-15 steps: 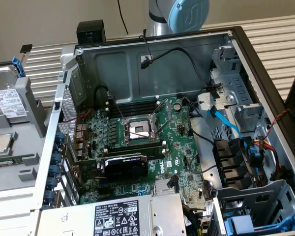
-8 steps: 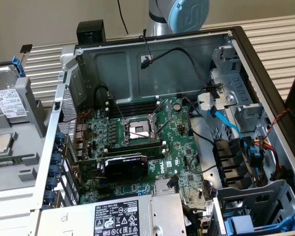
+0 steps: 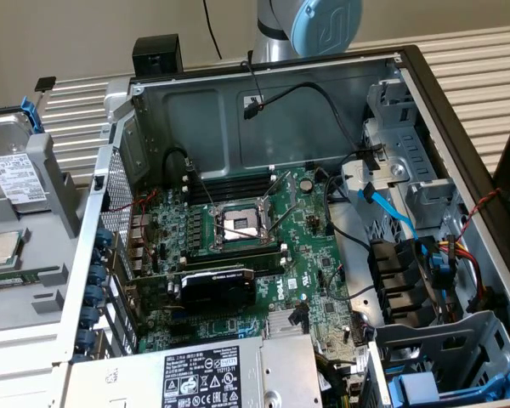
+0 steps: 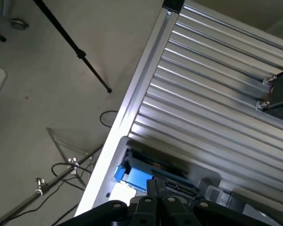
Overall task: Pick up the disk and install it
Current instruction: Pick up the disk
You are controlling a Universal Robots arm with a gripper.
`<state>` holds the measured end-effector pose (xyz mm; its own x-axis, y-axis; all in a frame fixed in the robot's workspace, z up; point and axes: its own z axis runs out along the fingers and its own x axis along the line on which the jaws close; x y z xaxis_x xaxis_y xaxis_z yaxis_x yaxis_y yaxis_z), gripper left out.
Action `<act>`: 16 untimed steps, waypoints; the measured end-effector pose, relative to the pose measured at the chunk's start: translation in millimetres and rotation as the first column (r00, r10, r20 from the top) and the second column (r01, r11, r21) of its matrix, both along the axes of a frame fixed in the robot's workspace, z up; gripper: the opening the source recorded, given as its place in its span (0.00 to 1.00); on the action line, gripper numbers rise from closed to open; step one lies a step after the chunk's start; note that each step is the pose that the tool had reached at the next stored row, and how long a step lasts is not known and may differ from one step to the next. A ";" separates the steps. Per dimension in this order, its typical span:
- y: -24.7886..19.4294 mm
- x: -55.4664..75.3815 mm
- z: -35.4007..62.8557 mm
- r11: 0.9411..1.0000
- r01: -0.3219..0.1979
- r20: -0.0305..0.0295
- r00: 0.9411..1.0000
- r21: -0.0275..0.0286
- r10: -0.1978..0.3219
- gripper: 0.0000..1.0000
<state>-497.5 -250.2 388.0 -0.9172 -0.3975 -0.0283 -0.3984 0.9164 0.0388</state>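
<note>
Silver-grey with a white printed label, the disk point(image 3: 17, 178) lies flat in a grey fixture point(image 3: 55, 195) at the exterior view's left, outside the open computer case point(image 3: 238, 102). The picture's edge cuts off its outer side. Of its blue carrier frame point(image 3: 31, 115), just one upright strip at the far end is clear. A small square CPU chip point(image 3: 4, 248) sits in the same fixture, nearer the camera and apart from the disk.

The arm point(image 3: 310, 25) stands behind the case's rear wall, well apart from the disk. The upper edge cuts it off above the blue joint cap. Inside the case the motherboard point(image 3: 238, 229) lies exposed. Cables cross in front of the metal drive cage point(image 3: 408, 170) at the exterior view's right and hide parts of it. The power supply point(image 3: 204, 374) is cut off by the lower edge.

In the wrist view, the tool point(image 4: 156, 186) is aimed toward the edge of the ribbed aluminium counter point(image 4: 203, 94). Beyond that edge lies the floor point(image 4: 37, 117), crossed by a black tripod leg point(image 4: 80, 54) and loose cables. The tool's fingers are pressed together with no gap. Nothing sits between them, and they touch nothing.

Just past the fingertips, a blue plastic part point(image 4: 134, 176) with a white patch beside it sits at the counter's edge. The tool's dark body hides its near side. Whether this part belongs to the disk's carrier cannot be determined.
</note>
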 end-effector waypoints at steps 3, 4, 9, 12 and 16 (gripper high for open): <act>0.0 0.0 0.0 0.998 -0.055 0.000 0.998 0.000 0.055 0.11; 0.0 0.0 0.0 0.997 -0.074 0.000 0.997 0.000 0.074 0.11; 0.0 0.0 0.0 0.989 -0.149 -0.003 0.989 -0.005 0.149 0.11; 0.0 -0.2 0.0 0.983 -0.186 -0.006 0.983 -0.009 0.186 0.11; 0.0 -0.2 0.0 0.968 -0.251 -0.008 0.968 -0.012 0.251 0.11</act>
